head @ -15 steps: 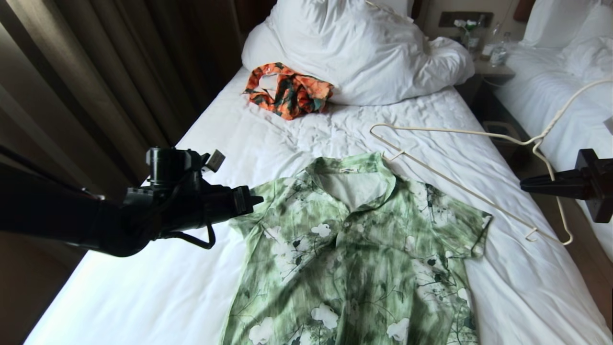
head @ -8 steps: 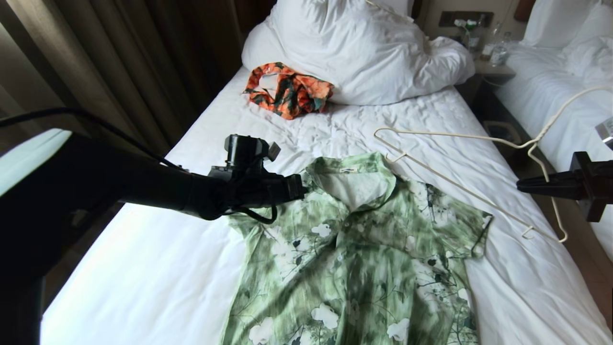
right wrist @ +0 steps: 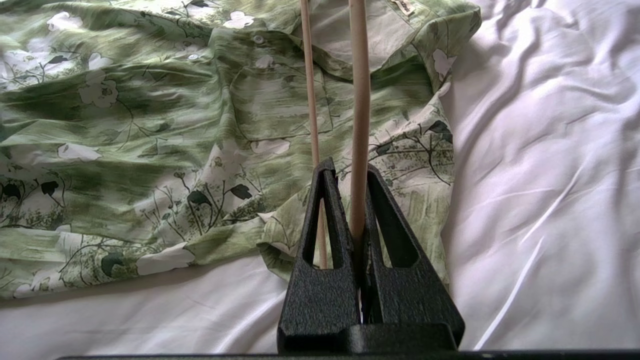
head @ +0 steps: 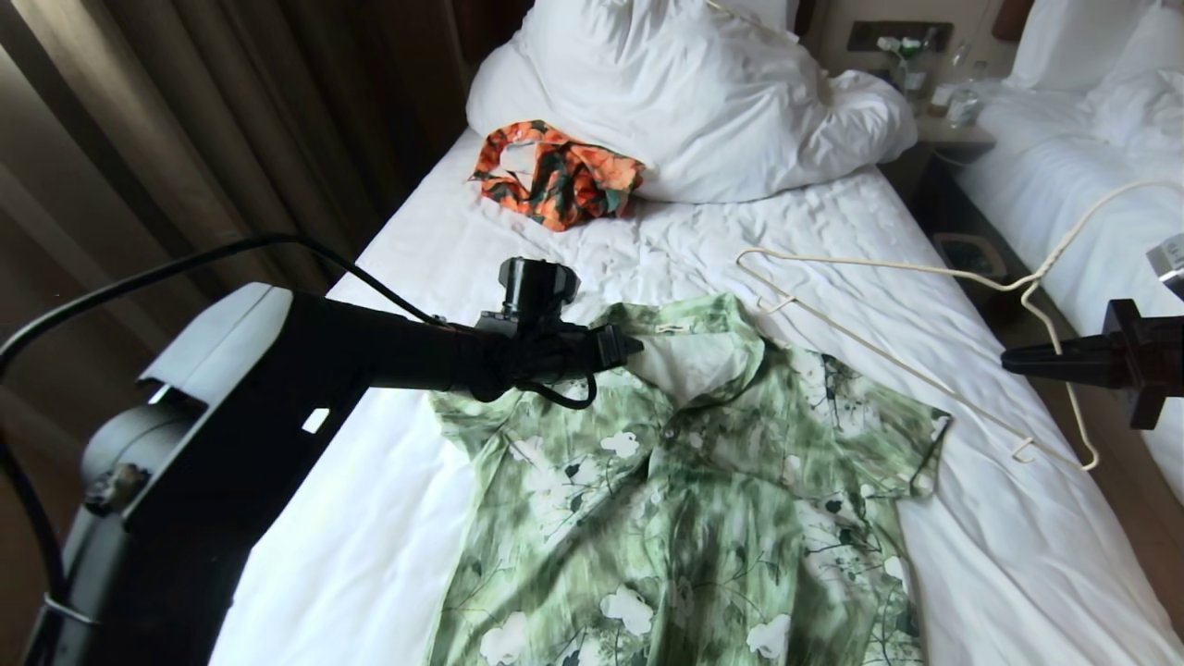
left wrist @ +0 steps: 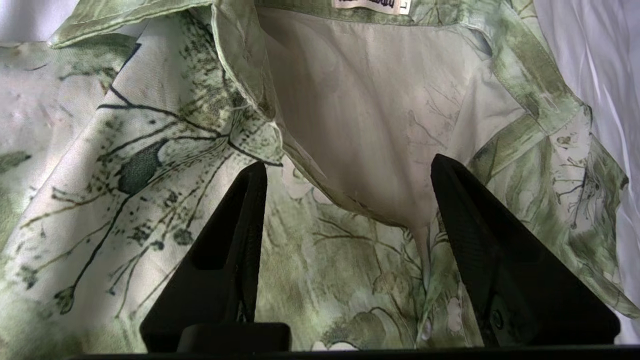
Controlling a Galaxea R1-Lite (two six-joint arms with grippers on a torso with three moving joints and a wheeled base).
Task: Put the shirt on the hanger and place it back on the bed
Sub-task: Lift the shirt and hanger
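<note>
shirt [head: 684, 481] flat on bed [head: 370, 518], lower centre, soft and limp | your left gripper [left wrist: 345, 210] spread over collar: pinch the placket edge | right gripper [right wrist: 356, 200] pinching stiff, light hanger [head: 888, 365], right edge

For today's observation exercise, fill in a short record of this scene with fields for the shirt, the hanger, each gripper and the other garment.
shirt: green floral shirt lying flat on the bed, collar open
hanger: cream wire hanger held off the sheet beside the shirt's collar, not yet inside it
left gripper: left gripper open over the collar, nothing between its fingers
right gripper: right gripper shut on the hanger's wire, at the bed's right edge
other garment: orange patterned garment crumpled against the pillow
</note>
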